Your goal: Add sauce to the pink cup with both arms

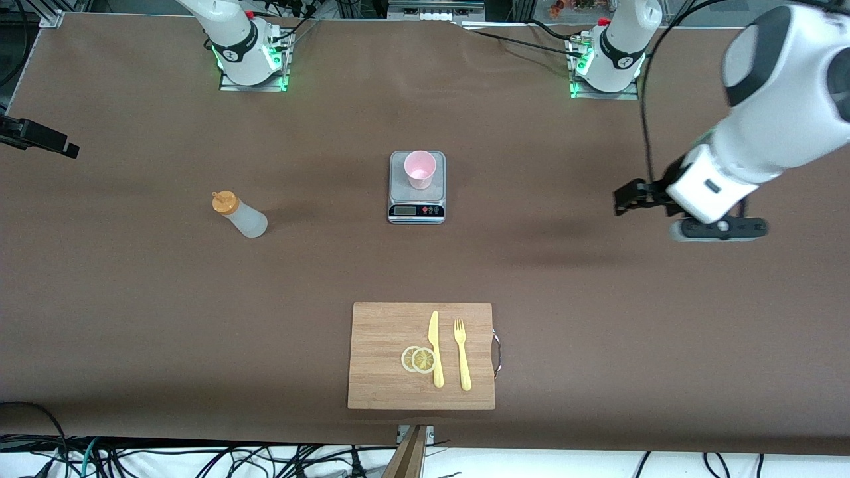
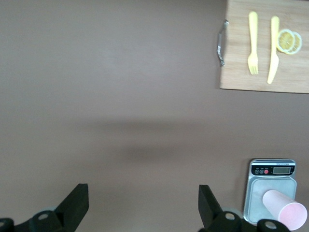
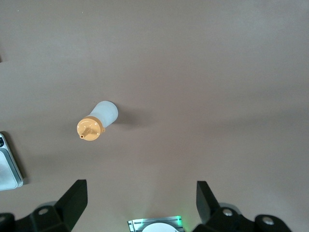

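Note:
The sauce bottle (image 1: 240, 214), translucent with an orange nozzle cap, stands on the brown table toward the right arm's end; it also shows in the right wrist view (image 3: 96, 121). The pink cup (image 1: 420, 169) stands upright on the grey scale (image 1: 416, 199) at mid-table, and shows in the left wrist view (image 2: 285, 211). My left gripper (image 1: 718, 229) hangs open and empty (image 2: 142, 203) over bare table toward the left arm's end. My right gripper (image 3: 141, 200) is open and empty, high over the table by its own base, at the left edge of the front view.
A wooden cutting board (image 1: 385, 372) lies nearer the front camera than the scale, with a yellow knife (image 1: 435, 348), a yellow fork (image 1: 462, 355) and lemon slices (image 1: 418, 359) on it. The right arm's green-lit base (image 3: 154, 224) shows below its gripper.

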### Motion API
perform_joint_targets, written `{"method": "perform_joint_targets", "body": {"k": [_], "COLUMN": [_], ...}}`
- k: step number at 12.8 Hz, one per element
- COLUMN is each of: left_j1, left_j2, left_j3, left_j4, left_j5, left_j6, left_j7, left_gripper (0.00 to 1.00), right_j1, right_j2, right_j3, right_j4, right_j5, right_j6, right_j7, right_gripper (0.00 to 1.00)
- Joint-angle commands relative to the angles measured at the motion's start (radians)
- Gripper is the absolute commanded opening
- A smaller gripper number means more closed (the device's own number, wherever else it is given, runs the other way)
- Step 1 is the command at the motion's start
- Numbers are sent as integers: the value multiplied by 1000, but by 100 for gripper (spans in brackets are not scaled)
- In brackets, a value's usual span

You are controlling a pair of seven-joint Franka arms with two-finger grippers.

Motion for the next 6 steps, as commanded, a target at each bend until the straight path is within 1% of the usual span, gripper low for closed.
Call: {"method": "perform_joint_targets", "body": {"k": [1,4,6], "left_j1": [15,15,14], "left_j2": [-36,-35,-32], "left_j3": [48,101,126], "left_j4": [16,19,18], "left_j5": [9,0,0], "left_j6": [-55,-80,-95], "left_j7": [27,171,177], "left_gripper": [100,100,100], "right_j1": [-5,-7,-7], "right_j2": [-1,-1,-1], "right_j3": [-2,-2,-2], "right_j4": [12,12,12], "right_j5": [15,15,15], "right_j6": [-18,-18,-18], "right_j7": [-11,-11,-11], "right_gripper": [100,100,100]}}
